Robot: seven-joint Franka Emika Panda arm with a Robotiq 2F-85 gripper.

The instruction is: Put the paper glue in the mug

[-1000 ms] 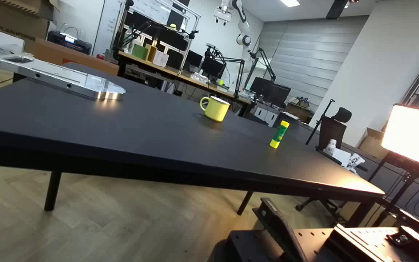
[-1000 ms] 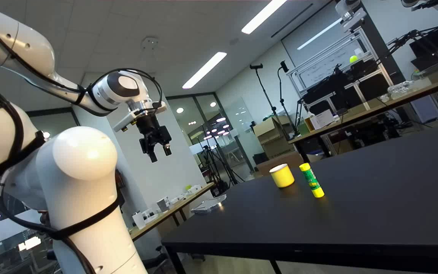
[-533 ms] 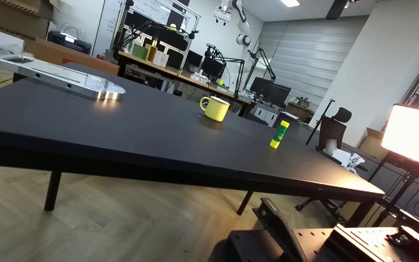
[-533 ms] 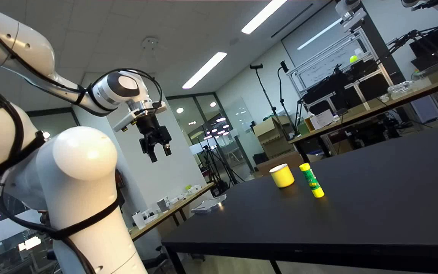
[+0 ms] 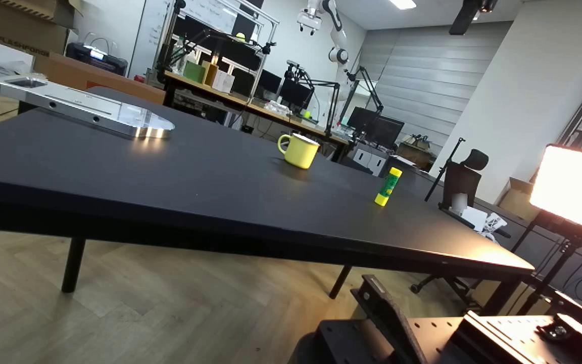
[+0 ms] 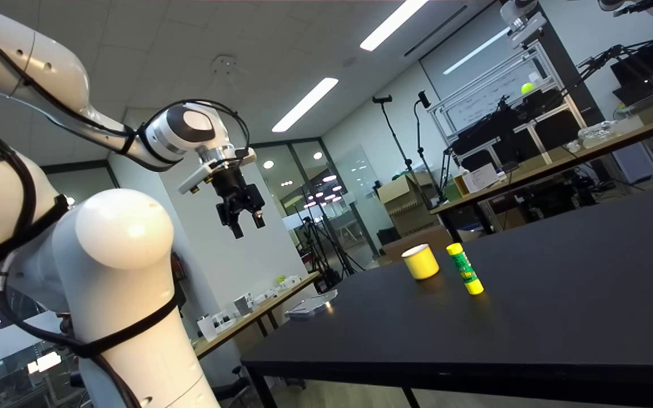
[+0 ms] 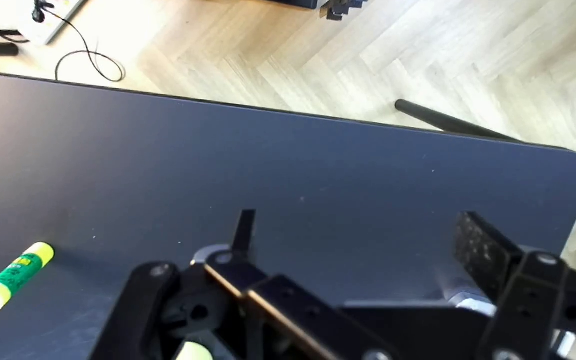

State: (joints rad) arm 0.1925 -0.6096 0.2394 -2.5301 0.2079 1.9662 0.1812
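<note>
The paper glue, a green stick with yellow ends, stands upright on the black table in both exterior views [image 5: 388,187] [image 6: 465,269]. It shows at the left of the wrist view [image 7: 14,276]. The yellow mug stands upright nearby in both exterior views [image 5: 301,151] [image 6: 420,262]. In the wrist view only a small yellow patch, apparently the mug [image 7: 194,351], shows behind the gripper. My gripper [image 6: 249,228] is in the air, well above the table and apart from both things. In the wrist view my gripper [image 7: 358,214] has its fingers wide apart with nothing between them.
A shiny metal plate [image 5: 84,108] lies at the table's end, also in an exterior view [image 6: 310,306]. The table's long edge [image 7: 278,110] and rounded corner show in the wrist view. A bright lamp [image 5: 574,189] stands past the table.
In the last half second my gripper has moved slightly right and up in an exterior view. A dark part at the top edge has shifted. The glue and mug have not moved.
</note>
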